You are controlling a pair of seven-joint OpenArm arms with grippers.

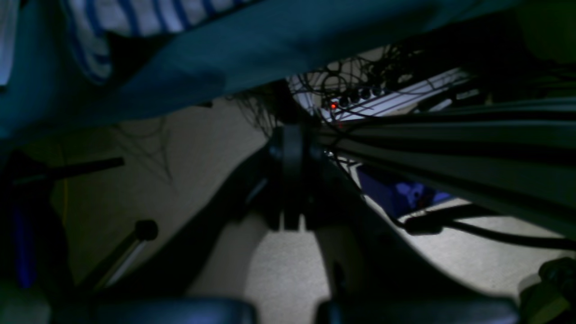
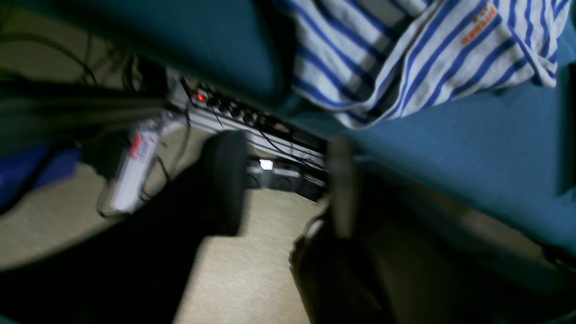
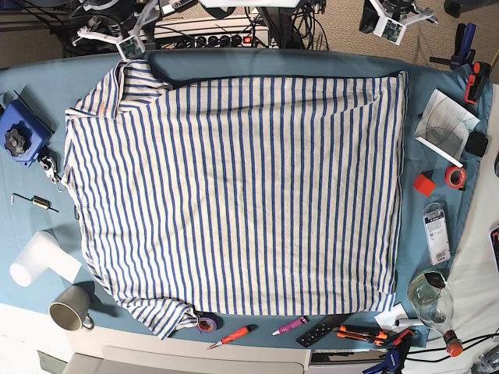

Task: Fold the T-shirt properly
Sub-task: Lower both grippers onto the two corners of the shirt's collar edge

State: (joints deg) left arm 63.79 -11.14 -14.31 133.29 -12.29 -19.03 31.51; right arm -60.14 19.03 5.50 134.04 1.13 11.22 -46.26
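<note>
The T-shirt (image 3: 234, 195), white with thin blue stripes, lies spread flat over most of the teal table (image 3: 234, 66), a sleeve with small orange lettering at the far left corner. My right gripper (image 3: 127, 45) hovers past the far edge by that sleeve. In the right wrist view the right gripper (image 2: 283, 148) is open, its fingers (image 2: 225, 180) apart with nothing between them, and the shirt (image 2: 405, 54) hangs at the table edge above. My left gripper (image 3: 387, 26) sits beyond the far right corner. In the left wrist view the left gripper (image 1: 290, 148) is shut and empty, with a bit of the shirt (image 1: 135, 18) at top left.
A blue clamp block (image 3: 19, 132), a white roll (image 3: 31, 261) and a mug (image 3: 70, 312) stand at the left. Paper (image 3: 444, 125), a red cube (image 3: 423, 185), tape (image 3: 454, 176) and a bottle (image 3: 433, 300) sit on the right. Hand tools (image 3: 359, 333) line the near edge. A power strip (image 3: 210, 37) lies behind the table.
</note>
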